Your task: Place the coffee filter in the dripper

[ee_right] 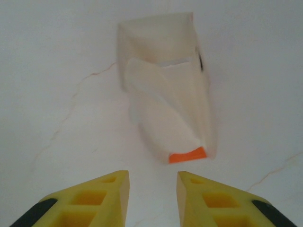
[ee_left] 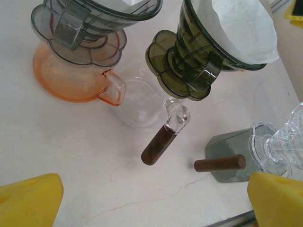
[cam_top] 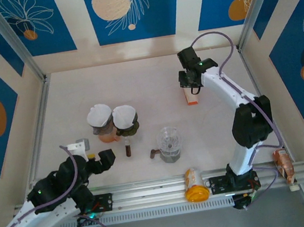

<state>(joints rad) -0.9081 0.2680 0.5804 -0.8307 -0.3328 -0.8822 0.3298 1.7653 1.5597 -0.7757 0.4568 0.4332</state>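
1. Yellow-fingered, my left gripper (ee_left: 152, 198) is spread wide, empty.
2. Grey dripper (ee_left: 80, 28) and green dripper (ee_left: 189, 61) carry white filters (ee_left: 241, 28); the clear dripper (cam_top: 169, 141) stands right of them.
3. Coffee filter pack (ee_right: 165, 109) lies just beyond my right gripper (ee_right: 152, 189), jaws narrowly parted, empty.

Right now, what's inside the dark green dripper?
A white paper filter lines the dark green dripper, standing above its rim. The paper hides the inner floor.
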